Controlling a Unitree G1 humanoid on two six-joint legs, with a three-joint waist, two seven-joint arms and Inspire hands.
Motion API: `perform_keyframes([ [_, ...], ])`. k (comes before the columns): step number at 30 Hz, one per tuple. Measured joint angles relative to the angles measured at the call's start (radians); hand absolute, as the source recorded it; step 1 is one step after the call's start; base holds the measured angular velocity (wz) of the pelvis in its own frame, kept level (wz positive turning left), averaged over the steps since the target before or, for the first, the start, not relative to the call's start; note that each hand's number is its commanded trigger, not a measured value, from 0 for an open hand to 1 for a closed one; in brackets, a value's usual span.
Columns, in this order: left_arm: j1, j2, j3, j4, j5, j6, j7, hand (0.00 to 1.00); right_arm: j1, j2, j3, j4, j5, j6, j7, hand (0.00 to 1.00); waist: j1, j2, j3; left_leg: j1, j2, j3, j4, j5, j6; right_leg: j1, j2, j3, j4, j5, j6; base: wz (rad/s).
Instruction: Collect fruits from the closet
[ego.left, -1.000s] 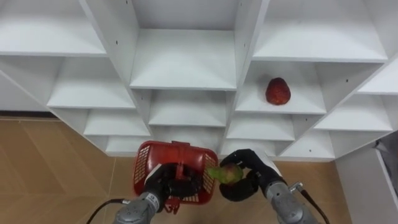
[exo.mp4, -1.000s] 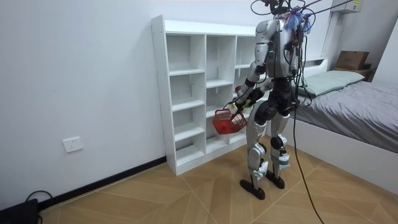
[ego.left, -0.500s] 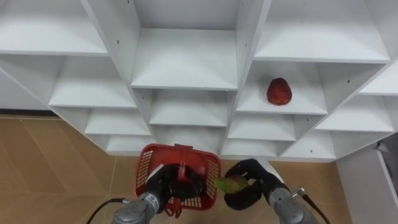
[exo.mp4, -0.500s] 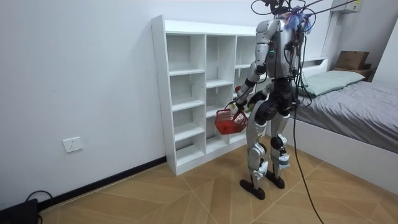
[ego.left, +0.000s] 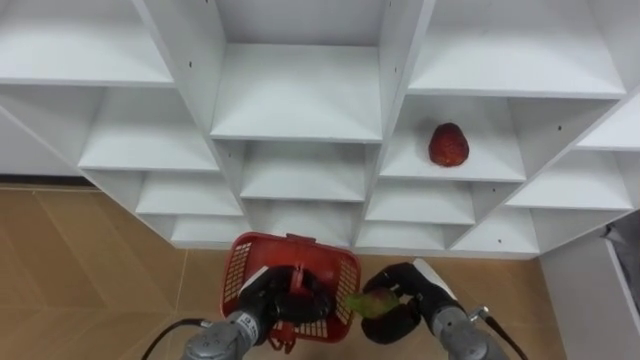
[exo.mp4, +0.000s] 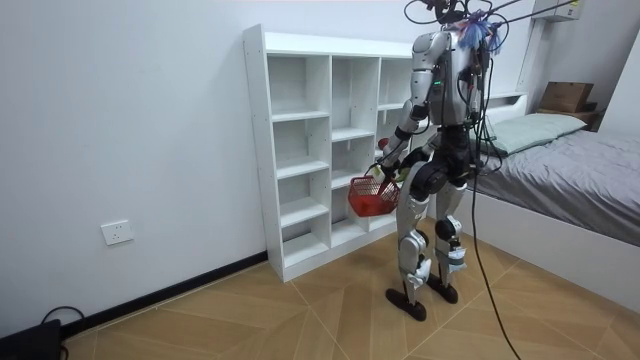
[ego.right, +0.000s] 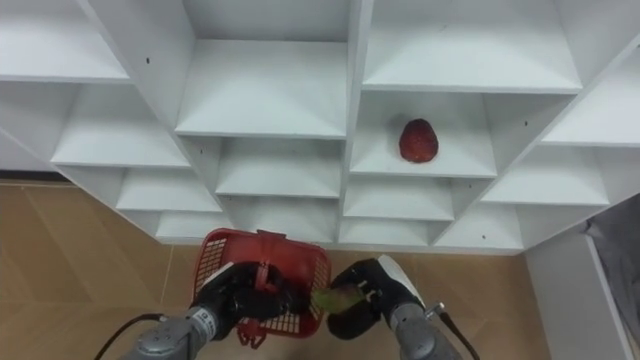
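My left hand (ego.left: 262, 301) is curled round the handle of a red mesh basket (ego.left: 252, 268) held low in front of me. Just right of the basket's rim, my right hand (ego.left: 408, 300) is shut on a green and reddish fruit (ego.left: 368, 303). A dark red fruit (ego.left: 448, 145) lies on a shelf of the white closet (ego.left: 300, 110), in the second column from the right, well above my right hand. In the room view I stand facing the closet (exo.mp4: 300, 150) with the basket (exo.mp4: 370, 197) at hip height.
The closet's other compartments hold nothing. Wooden floor (ego.left: 80, 260) lies below the shelves. A bed (exo.mp4: 570, 170) stands at the room view's right, behind me. A wall socket (exo.mp4: 117, 232) is low on the wall.
The basket has drifted a little right. My right hand with the green fruit has dropped slightly and stays beside the basket's rim.
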Motion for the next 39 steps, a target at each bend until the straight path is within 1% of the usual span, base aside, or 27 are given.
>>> perform_keyframes([
  [4, 0.000, 0.000, 0.000, 0.000, 0.000, 0.000, 0.000, 1.00, -0.004, 0.003, 0.000, 0.000, 0.000, 0.000, 0.000, 1.00, 0.000, -0.001, 0.0004, 0.000, 0.000, 0.000, 0.000, 0.000, 0.000, 0.000, 0.000, 0.000, 0.000, 0.000, 0.000, 0.00],
  [12, 0.000, -0.001, -0.030, 0.000, -0.001, 0.000, -0.002, 1.00, -0.012, 0.005, 0.002, 0.033, 0.000, 0.000, 0.002, 1.00, 0.001, -0.001, 0.0004, -0.001, -0.001, 0.000, 0.000, 0.000, 0.000, 0.000, -0.001, -0.001, 0.000, 0.000, 0.000, 0.00],
  [17, 0.000, -0.001, -0.047, 0.000, -0.001, 0.000, -0.020, 1.00, -0.015, 0.004, 0.002, 0.033, 0.000, 0.000, 0.010, 1.00, 0.002, -0.001, 0.0004, -0.001, -0.001, 0.000, 0.000, 0.000, 0.000, 0.000, -0.001, -0.001, -0.001, 0.000, 0.000, 0.00],
  [18, 0.000, -0.001, -0.047, 0.000, -0.001, 0.000, -0.020, 1.00, -0.015, 0.004, 0.002, 0.033, 0.000, 0.000, 0.010, 0.87, 0.002, -0.001, 0.0004, -0.001, -0.001, 0.000, 0.000, 0.000, 0.000, 0.000, -0.001, -0.001, -0.001, 0.000, 0.000, 0.00],
  [19, 0.000, -0.001, -0.047, 0.000, -0.001, -0.001, -0.020, 1.00, -0.017, 0.004, 0.002, 0.034, 0.001, 0.000, 0.010, 0.66, 0.002, -0.001, 0.0004, -0.001, -0.001, 0.000, 0.000, 0.000, 0.000, 0.000, -0.001, -0.001, -0.001, 0.000, 0.000, 0.00],
  [20, 0.000, -0.001, -0.047, 0.000, -0.001, -0.001, -0.021, 1.00, -0.018, 0.004, 0.003, 0.034, 0.000, 0.000, 0.010, 0.56, 0.002, 0.000, 0.0005, -0.001, -0.001, 0.000, 0.000, 0.000, 0.000, 0.000, -0.001, -0.001, -0.001, 0.000, 0.000, 0.00],
  [21, 0.000, -0.002, -0.047, 0.000, -0.001, -0.001, -0.021, 1.00, -0.018, 0.004, 0.003, 0.033, 0.001, 0.000, 0.010, 0.51, 0.002, 0.000, 0.0005, -0.001, -0.001, 0.000, 0.000, 0.000, 0.000, 0.000, -0.001, -0.001, -0.001, 0.000, 0.000, 0.00],
  [22, 0.000, -0.002, -0.047, 0.000, -0.001, -0.003, -0.023, 1.00, -0.020, 0.004, 0.003, 0.033, 0.001, 0.000, 0.010, 0.37, 0.002, 0.000, 0.0005, -0.003, -0.001, 0.000, 0.000, 0.000, 0.000, -0.002, -0.001, -0.001, -0.001, 0.000, 0.000, 0.00],
  [23, 0.000, -0.002, -0.047, 0.000, -0.001, -0.005, -0.026, 1.00, -0.021, 0.004, 0.003, 0.033, 0.001, 0.000, 0.010, 0.28, 0.002, 0.000, 0.0005, -0.005, -0.001, 0.000, 0.000, 0.000, 0.000, -0.005, -0.001, -0.001, -0.001, 0.000, 0.000, 0.00],
  [26, 0.000, -0.002, -0.047, -0.004, -0.001, -0.006, -0.039, 1.00, -0.023, 0.004, 0.003, 0.033, 0.001, 0.000, 0.012, 0.26, 0.002, 0.000, 0.0009, -0.017, 0.000, -0.004, 0.002, 0.000, 0.000, -0.016, -0.001, -0.001, 0.001, 0.000, 0.000, 0.00],
  [28, 0.000, -0.002, -0.048, -0.005, -0.001, -0.006, -0.041, 1.00, -0.023, 0.004, 0.003, 0.033, 0.001, 0.000, 0.020, 0.28, 0.002, 0.001, 0.0008, -0.018, 0.000, -0.004, 0.001, 0.000, 0.000, -0.016, -0.001, -0.002, -0.001, 0.000, 0.000, 0.00],
  [31, 0.000, -0.003, -0.050, -0.008, -0.001, -0.006, -0.041, 1.00, -0.024, 0.007, 0.005, 0.031, 0.001, 0.000, 0.021, 0.29, 0.002, 0.002, 0.0017, -0.018, -0.001, -0.005, -0.001, 0.000, 0.000, -0.016, -0.001, -0.003, -0.003, 0.000, 0.000, 0.00],
  [33, 0.000, -0.002, -0.063, -0.008, -0.001, -0.006, -0.042, 1.00, -0.027, 0.006, 0.006, 0.031, 0.001, 0.000, 0.025, 0.28, 0.002, 0.003, 0.0026, -0.018, -0.001, -0.005, -0.001, 0.000, 0.000, -0.016, -0.001, -0.004, -0.003, 0.000, 0.000, 0.00],
  [35, 0.000, -0.001, -0.083, -0.008, -0.001, -0.006, -0.058, 1.00, -0.030, 0.010, 0.006, 0.030, 0.001, 0.000, 0.031, 0.30, 0.000, 0.004, 0.0028, -0.019, -0.001, -0.005, -0.001, 0.000, 0.000, -0.016, -0.001, -0.006, -0.003, 0.000, 0.000, 0.00],
  [39, 0.000, 0.001, -0.107, -0.009, -0.001, -0.005, -0.083, 1.00, -0.033, 0.019, 0.022, 0.030, 0.007, 0.000, 0.031, 0.32, -0.001, 0.004, 0.0027, -0.019, -0.001, -0.006, 0.001, 0.000, 0.000, -0.016, -0.002, -0.006, -0.001, 0.000, 0.000, 0.00],
])
